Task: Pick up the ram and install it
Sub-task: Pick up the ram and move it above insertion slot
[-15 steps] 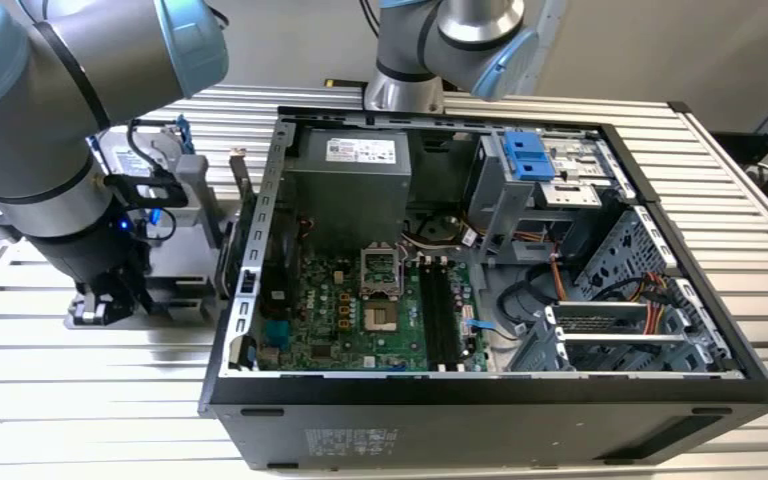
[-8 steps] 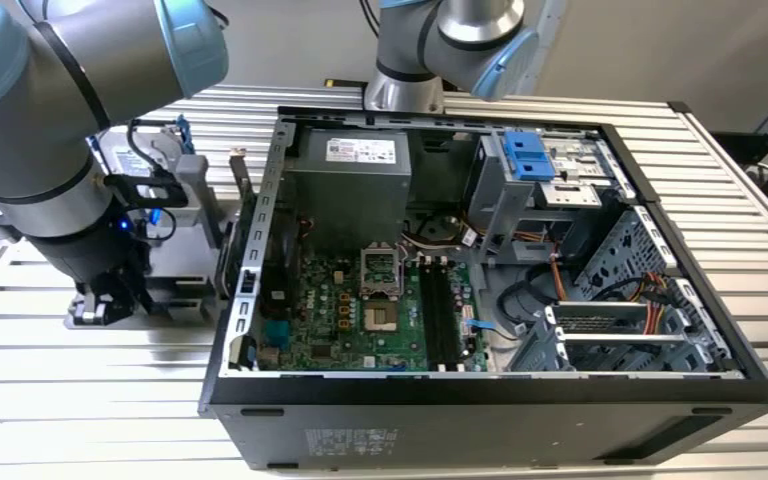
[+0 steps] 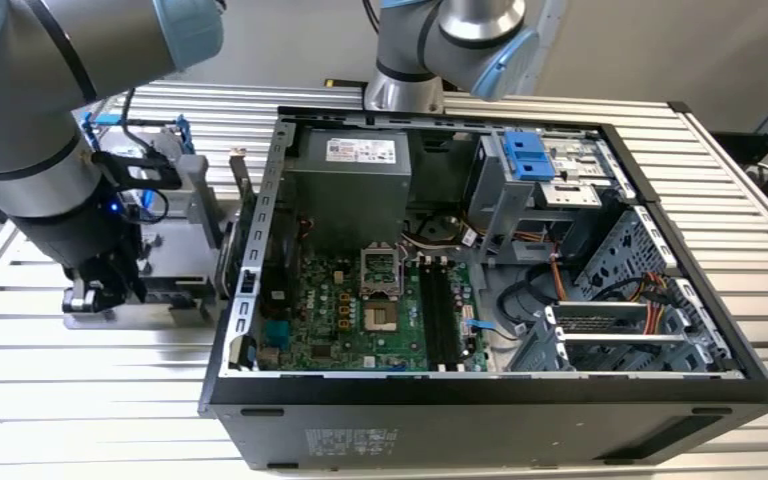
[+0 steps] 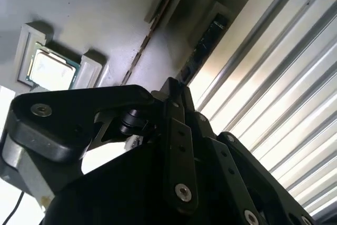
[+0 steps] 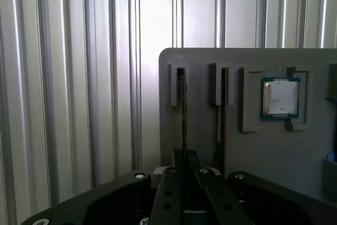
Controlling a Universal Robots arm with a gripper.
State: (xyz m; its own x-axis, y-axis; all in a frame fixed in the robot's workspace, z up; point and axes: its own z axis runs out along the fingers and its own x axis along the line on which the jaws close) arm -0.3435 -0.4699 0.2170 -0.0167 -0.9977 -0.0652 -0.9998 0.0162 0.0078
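Note:
Two thin rams stand on edge in slots of a grey holder plate (image 5: pixel 253 146). In both wrist views my gripper (image 5: pixel 184 157) (image 4: pixel 175 85) is down over the ram (image 5: pixel 182 104) (image 4: pixel 202 51) in the slot farthest from the processor. Its fingers are closed in on that stick's edge, and the stick still sits in its slot. The other ram (image 5: pixel 221 106) (image 4: pixel 150 38) stands beside it. In the exterior view my gripper (image 3: pixel 101 290) is low over the holder, at the exterior view's left of the open computer case (image 3: pixel 244 300). The black memory slots (image 3: pixel 444 320) lie on the green motherboard.
A square silver processor (image 5: pixel 280 97) (image 4: pixel 50 69) rests in a pocket of the same plate. A second arm's base (image 3: pixel 404 90) stands behind the case. The ribbed metal table (image 3: pixel 77 400) spreads all round. Drive cages and cables fill the case's right side.

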